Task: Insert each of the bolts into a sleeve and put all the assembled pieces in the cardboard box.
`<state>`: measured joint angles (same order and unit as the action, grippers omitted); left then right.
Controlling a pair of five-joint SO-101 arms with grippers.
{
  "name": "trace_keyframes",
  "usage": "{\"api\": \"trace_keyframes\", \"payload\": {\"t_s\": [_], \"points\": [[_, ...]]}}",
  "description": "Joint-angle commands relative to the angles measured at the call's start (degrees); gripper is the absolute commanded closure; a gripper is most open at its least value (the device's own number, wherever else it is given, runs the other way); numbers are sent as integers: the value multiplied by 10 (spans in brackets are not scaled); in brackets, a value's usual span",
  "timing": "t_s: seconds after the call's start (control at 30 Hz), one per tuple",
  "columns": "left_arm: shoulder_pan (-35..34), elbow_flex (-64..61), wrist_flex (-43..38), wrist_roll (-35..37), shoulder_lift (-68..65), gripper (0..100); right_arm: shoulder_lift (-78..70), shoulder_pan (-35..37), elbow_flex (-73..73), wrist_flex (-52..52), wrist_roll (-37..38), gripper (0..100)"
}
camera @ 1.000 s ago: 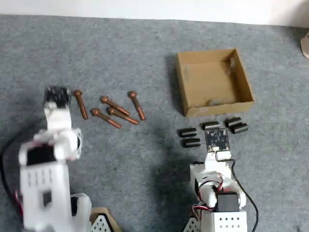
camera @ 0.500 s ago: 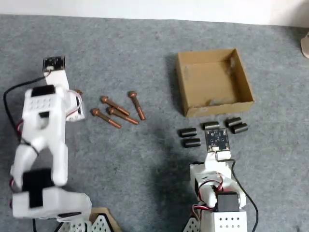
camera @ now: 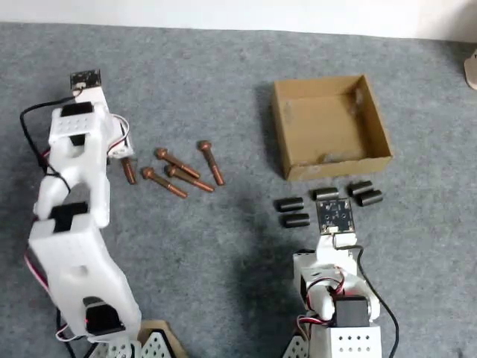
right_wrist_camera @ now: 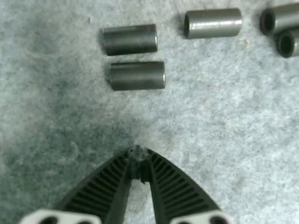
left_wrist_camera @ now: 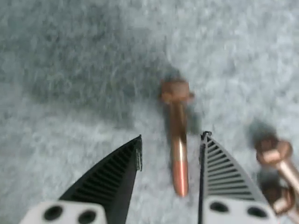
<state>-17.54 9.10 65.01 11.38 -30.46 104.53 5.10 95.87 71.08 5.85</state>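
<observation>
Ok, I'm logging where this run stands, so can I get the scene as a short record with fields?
left gripper: open, astride one bolt
right gripper: shut, over the carpet, short of the sleeves
other bolts: four, loose on the carpet
sleeve count: five, none with a bolt in it
cardboard box: no pieces inside

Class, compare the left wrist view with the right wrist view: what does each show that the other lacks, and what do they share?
Left wrist view: the open left gripper straddling one copper bolt, with two other bolts beside it. Right wrist view: the shut right gripper and five dark sleeves lying ahead of it. Shared: the grey carpet under both grippers.
</observation>
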Motion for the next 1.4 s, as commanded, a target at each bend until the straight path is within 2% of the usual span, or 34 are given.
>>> {"api": "trace_keyframes", "payload": {"t_s": [0.0, 0.27, 0.43, 0.5, 0.6, 0.7, 0.93, 1.07, 1.23, 1.37], "points": [[-2, 76, -1, 8, -34, 800, 5, 3, 59, 2, 5, 994], [-4, 198, 70, 9, -137, 809, 6, 3, 59, 0, 5, 994], [-2, 256, 105, 9, -174, 990, 7, 3, 59, -33, 6, 994], [-2, 264, 114, 9, -179, 988, 7, 2, 59, -80, 15, 994], [-6, 269, 120, 8, -180, 987, 7, -9, 59, -136, 103, 994], [-6, 269, 118, 8, -181, 986, 6, -32, 58, -185, 233, 994], [-5, 267, 118, 6, -182, 986, 2, -53, 60, -227, 295, 994], [-5, 267, 119, 5, -182, 987, 0, -39, 59, -189, 375, 993], [-4, 267, 119, 5, -182, 987, 0, -10, 55, -102, 495, 899], [-4, 267, 119, 5, -182, 987, 0, -9, 55, -61, 576, 894]]}}
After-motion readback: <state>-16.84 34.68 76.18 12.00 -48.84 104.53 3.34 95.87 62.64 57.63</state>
